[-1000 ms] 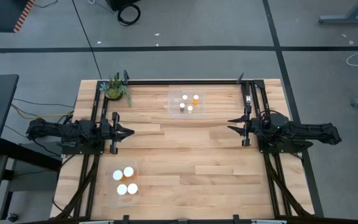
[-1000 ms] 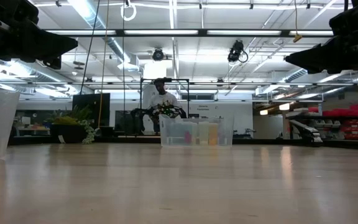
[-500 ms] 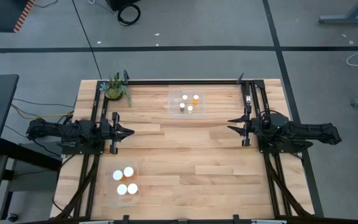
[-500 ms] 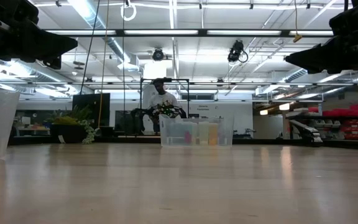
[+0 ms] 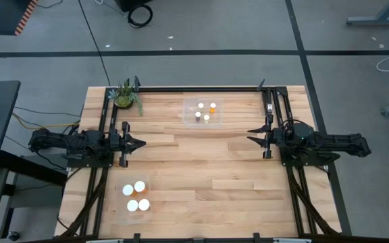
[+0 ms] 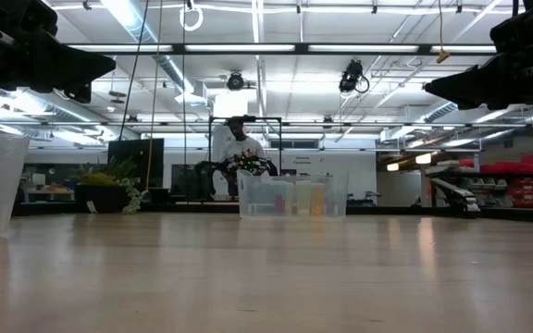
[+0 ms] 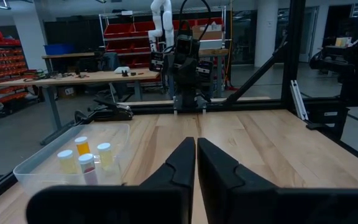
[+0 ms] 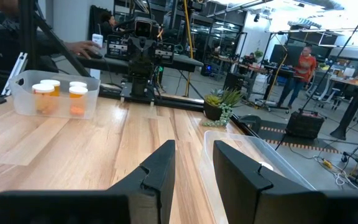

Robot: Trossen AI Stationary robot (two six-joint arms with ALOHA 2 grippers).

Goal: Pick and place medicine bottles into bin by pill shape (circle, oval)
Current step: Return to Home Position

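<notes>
Four narrow-capped medicine bottles [image 5: 204, 112] stand in a clear bin [image 5: 189, 116] at the table's far middle; the bottles also show in the left wrist view [image 7: 82, 157] and the low view [image 6: 305, 198]. Four wide-capped bottles [image 5: 136, 196] stand in a clear bin [image 5: 148, 214] at the near left, and they show in the right wrist view [image 8: 56, 93] too. My left gripper [image 5: 142, 143] hovers shut and empty over the table's left middle. My right gripper [image 5: 249, 136] hovers open and empty over the right middle. Both point toward the table's centre.
A small green potted plant [image 5: 125, 96] stands at the far left corner. Bare wood [image 5: 194, 169] lies between the two grippers and along the near right. Black frame rails [image 5: 201, 88] run along the far edge and both sides. People stand in the room beyond the table [image 8: 303, 65].
</notes>
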